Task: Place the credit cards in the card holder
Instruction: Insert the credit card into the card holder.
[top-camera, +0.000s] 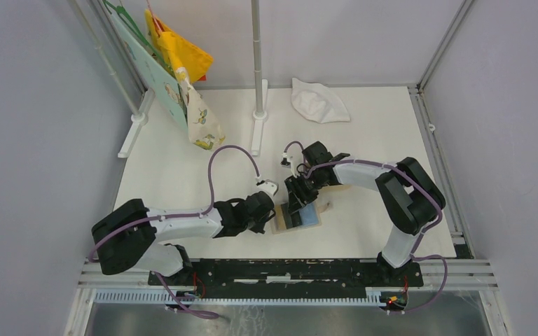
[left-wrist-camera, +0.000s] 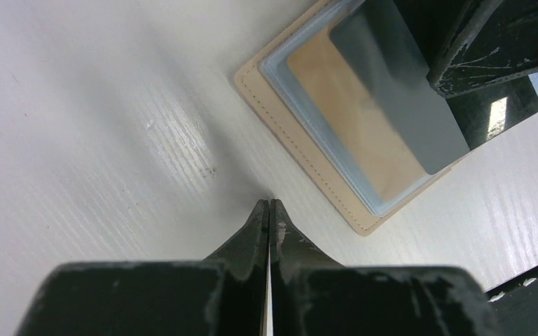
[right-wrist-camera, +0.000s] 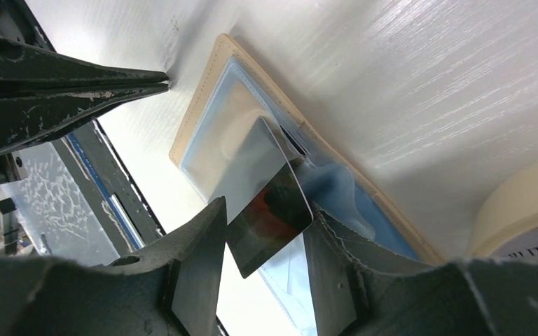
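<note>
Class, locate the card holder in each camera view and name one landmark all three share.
Top external: card holder lower centre.
Left wrist: card holder upper right, lying open.
Right wrist: card holder centre, running diagonally.
Shared landmark: left gripper, its shut tips beside the holder's edge.

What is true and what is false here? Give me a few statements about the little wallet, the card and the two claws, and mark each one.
1. The card holder lies open on the table. True.
2. The left gripper has its fingers spread wide. False: they are pressed together, with their tips just beside the holder's edge.
3. A dark card sits between the fingers of the right gripper, over the open holder. True.
4. The holder's lining is red. False: it is light blue.
5. The white cloth lies beside the arms' bases. False: it lies at the far side of the table.
</note>
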### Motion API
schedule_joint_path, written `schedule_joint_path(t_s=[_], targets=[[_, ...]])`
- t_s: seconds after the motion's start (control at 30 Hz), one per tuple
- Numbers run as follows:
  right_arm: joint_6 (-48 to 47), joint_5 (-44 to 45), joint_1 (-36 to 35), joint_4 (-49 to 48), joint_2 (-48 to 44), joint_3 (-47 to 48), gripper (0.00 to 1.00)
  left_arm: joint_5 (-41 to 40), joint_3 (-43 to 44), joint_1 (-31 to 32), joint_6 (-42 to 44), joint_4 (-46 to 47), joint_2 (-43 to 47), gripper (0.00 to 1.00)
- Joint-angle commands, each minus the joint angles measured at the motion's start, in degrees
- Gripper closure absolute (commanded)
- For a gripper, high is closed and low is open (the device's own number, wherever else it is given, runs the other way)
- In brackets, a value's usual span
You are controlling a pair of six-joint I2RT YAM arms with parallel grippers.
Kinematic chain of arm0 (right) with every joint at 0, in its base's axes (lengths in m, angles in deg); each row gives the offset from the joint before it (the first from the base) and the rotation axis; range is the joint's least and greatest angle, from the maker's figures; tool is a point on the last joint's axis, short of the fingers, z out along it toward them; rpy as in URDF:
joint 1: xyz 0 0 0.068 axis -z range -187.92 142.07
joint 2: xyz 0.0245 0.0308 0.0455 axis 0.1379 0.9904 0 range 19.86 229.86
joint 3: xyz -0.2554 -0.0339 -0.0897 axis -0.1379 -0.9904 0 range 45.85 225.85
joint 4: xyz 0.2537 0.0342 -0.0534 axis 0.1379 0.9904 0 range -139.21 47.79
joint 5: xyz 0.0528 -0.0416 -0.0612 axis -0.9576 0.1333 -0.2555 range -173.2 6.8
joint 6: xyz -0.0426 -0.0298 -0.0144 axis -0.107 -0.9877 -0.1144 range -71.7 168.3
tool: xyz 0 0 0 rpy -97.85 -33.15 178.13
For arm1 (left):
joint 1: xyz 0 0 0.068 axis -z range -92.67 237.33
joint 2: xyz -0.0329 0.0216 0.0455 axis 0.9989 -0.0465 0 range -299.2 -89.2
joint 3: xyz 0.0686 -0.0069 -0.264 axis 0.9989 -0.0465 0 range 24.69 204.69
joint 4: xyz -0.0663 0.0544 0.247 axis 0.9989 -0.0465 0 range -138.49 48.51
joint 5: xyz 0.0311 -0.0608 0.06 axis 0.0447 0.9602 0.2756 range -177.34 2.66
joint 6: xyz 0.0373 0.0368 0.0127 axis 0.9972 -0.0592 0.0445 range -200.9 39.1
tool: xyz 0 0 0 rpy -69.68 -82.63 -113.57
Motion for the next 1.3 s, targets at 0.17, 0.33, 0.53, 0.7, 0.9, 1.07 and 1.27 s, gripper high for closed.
schedule_joint_path(t_s=[0.17, 0.33, 0.53, 0.7, 0.9, 1.07, 1.27], targets=[[-8.8, 9.9, 0.4, 4.4, -1.0, 2.1, 0.45, 2.0, -1.2, 0.4, -2.4, 4.3, 2.3, 0.98], [-10.4, 10.9, 0.4, 5.8, -0.9, 2.9, 0.44, 2.5, -1.6, 0.3, -2.5, 4.9, 3.0, 0.98], [-9.4, 7.8, 0.6, 4.9, -2.4, 1.0, 0.36, 3.2, -2.2, 0.3, -2.6, 6.0, 3.8, 0.98], [-5.5, 4.5, 1.4, 0.7, -3.7, -3.6, 0.32, 5.2, -2.7, 0.3, -3.2, 8.7, 3.5, 0.98], [-4.8, 4.5, 3.1, -1.4, -6.5, -6.7, 0.31, 5.5, -2.5, 0.3, -3.5, 9.8, 2.0, 0.98], [-2.4, 4.6, 3.3, -3.7, -8.3, -9.4, 0.31, 4.2, -2.0, 0.4, -3.9, 9.8, 0.6, 0.98], [-1.9, 3.4, 3.3, -3.6, -6.5, -9.0, 0.31, 2.3, -0.6, 0.3, -3.7, 9.8, -1.9, 0.98]])
